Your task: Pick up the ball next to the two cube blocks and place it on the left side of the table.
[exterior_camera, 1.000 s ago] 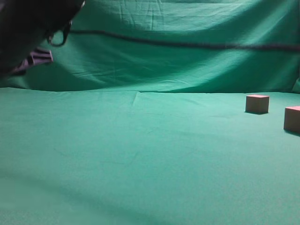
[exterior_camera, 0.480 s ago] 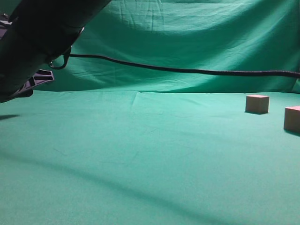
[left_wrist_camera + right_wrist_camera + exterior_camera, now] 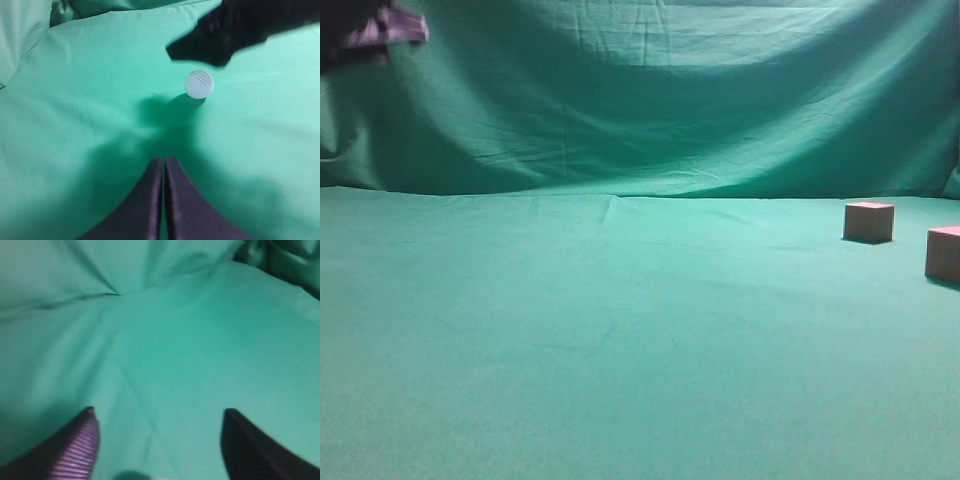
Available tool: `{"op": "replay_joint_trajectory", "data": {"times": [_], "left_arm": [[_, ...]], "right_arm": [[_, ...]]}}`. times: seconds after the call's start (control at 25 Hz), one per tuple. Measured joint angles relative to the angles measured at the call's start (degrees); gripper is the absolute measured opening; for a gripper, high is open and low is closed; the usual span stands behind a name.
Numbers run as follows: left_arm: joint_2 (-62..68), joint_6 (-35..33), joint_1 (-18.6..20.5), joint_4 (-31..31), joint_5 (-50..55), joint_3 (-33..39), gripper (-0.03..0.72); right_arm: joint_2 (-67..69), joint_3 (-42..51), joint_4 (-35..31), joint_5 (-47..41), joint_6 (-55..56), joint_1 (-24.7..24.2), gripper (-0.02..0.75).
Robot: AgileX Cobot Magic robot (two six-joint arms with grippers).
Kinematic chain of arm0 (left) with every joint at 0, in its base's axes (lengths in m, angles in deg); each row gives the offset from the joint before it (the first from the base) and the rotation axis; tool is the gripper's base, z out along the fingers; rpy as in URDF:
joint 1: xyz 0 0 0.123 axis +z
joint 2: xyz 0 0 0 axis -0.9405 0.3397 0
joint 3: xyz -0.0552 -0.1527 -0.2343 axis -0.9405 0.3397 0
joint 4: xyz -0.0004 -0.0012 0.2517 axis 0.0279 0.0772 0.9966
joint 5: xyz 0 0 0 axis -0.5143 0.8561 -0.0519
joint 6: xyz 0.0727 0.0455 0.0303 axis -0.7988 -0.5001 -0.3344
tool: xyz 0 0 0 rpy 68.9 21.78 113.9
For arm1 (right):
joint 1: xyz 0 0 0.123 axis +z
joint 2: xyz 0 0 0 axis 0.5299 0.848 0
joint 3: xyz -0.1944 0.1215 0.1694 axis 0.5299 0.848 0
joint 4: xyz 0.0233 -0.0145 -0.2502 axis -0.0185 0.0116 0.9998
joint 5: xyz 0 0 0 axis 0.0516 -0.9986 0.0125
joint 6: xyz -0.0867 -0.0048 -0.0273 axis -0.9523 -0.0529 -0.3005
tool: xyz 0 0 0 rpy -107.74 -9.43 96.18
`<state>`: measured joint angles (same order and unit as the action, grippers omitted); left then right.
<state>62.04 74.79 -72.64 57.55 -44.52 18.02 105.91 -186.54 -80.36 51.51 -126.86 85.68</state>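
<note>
The nearer of the two cube blocks (image 3: 944, 254) is cut by the right edge of the exterior view. A dark arm part (image 3: 365, 30) is clipped at its top-left corner, too little to identify. In the left wrist view, a blurred black shape (image 3: 240, 27) beyond the ball (image 3: 199, 84) runs off the frame. The right gripper (image 3: 157, 440) is soft, its fingers cropped below.

Left pincer (image 3: 163, 167) closed; right pincer (image 3: 157, 427) spread wide.

Wrinkled green cloth backdrop (image 3: 700, 100) hangs upright at back, w/ folds and creases across it; nothing else non-task in view
</note>
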Motion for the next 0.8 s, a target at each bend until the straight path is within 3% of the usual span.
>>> {"op": "replay_joint_trajectory", "data": {"times": [0.12,0.28,0.44,0.56,0.64,0.8], "left_arm": [[0.0,0.0,0.0,0.0,0.0,0.0,0.0],[0.0,0.0,0.0,0.0,0.0,0.0,0.0],[0.0,0.0,0.0,0.0,0.0,0.0,0.0],[0.0,0.0,0.0,0.0,0.0,0.0,0.0],[0.0,0.0,0.0,0.0,0.0,0.0,0.0],[0.0,0.0,0.0,0.0,0.0,0.0,0.0]], "right_arm": [[-6.1,0.0,1.9,-13.2,5.5,-3.0,0.16],[-13.6,0.0,13.9,-30.1,21.1,-8.3,0.0],[-20.6,0.0,31.1,-44.1,33.5,-12.2,0.0],[-25.6,0.0,43.7,-49.2,39.4,-13.7,0.0],[-29.1,1.4,48.6,-49.6,42.5,-15.1,0.0],[-38.7,9.4,50.7,-50.0,45.5,-19.4,0.0]]}}
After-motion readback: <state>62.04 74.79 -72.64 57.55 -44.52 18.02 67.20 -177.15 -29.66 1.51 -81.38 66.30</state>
